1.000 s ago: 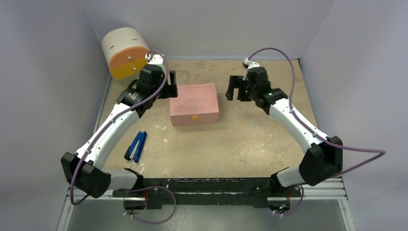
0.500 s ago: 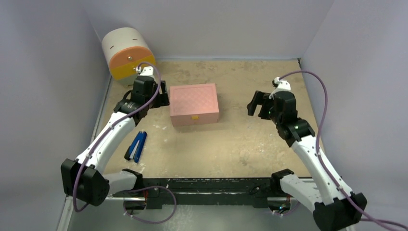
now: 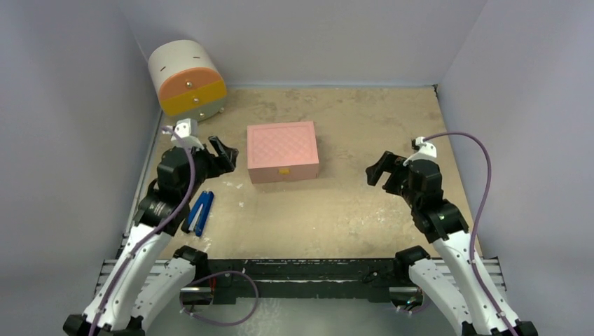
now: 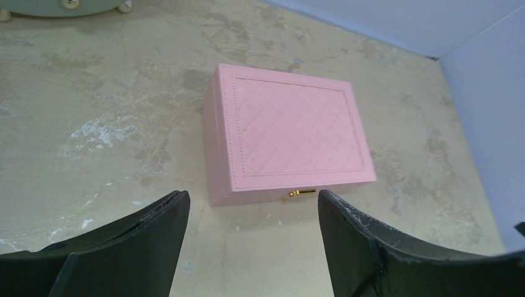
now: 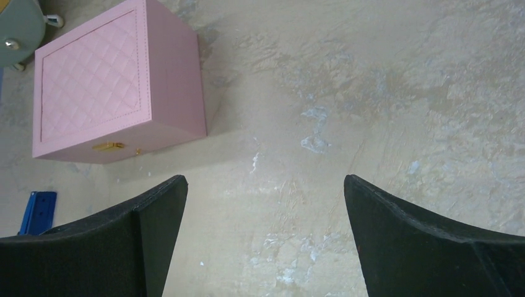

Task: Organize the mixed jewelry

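Tan, scuffed table point(image 3: 350, 203) w/ pale worn patches — closed pink quilted box point(image 3: 282, 150) approx. centre, blue-handled tool point(image 3: 199, 212) near-left, round drawer unit point(image 3: 188, 86) on small feet at far-left corner.

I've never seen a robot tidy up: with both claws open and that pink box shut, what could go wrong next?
The pink box is shut, and its gold clasp looks tiny beside the open left gripper, which may slip and shove the box instead. The blue-handled tool lies close beside the left arm, which could knock it. No jewelry shows in any view.
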Robot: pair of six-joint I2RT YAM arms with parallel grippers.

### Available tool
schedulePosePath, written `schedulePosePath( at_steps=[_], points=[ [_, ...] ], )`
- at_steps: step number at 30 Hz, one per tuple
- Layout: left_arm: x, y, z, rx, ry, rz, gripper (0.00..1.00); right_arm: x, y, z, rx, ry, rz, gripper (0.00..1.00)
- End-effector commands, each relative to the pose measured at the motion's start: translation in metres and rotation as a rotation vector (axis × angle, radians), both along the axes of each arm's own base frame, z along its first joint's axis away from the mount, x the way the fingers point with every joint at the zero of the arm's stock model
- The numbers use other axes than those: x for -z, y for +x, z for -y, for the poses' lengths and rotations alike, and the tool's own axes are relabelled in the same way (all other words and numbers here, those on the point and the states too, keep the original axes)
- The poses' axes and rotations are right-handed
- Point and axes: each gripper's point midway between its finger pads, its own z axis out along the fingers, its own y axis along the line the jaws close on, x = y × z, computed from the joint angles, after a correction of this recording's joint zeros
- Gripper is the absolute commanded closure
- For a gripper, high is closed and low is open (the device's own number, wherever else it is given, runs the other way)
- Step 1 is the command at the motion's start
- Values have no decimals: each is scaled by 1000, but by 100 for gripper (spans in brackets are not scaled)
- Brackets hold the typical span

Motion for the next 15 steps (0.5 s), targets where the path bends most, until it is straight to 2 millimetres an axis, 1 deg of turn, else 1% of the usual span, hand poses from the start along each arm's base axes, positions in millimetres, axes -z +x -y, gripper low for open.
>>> schedulePosePath(
  at_steps=[1,3,5,9,11,12,13,15],
  points=[
    [-33,-18,5,15,-156,125,24,-5,-10,-8,-22,73,18,1],
    [-39,-29,4,15,-198,155,24,-6,-14,-12,-46,88,33,1],
    [-40,-37,2,17,-222,164,24,-8,-19,-15,-71,104,46,1],
    [-40,-51,-2,16,-231,168,24,-12,-28,-15,-76,136,69,1],
    [-40,-57,-5,14,-230,173,23,-15,-34,-20,-118,142,81,1],
    [-41,-60,-6,12,-229,177,23,-20,-34,-20,-127,135,108,1],
    [-42,-62,-7,11,-227,180,23,-24,-33,-15,-103,129,125,1],
    [-43,-64,-9,8,-222,184,23,-24,-35,-9,-63,129,114,1]
  ],
)
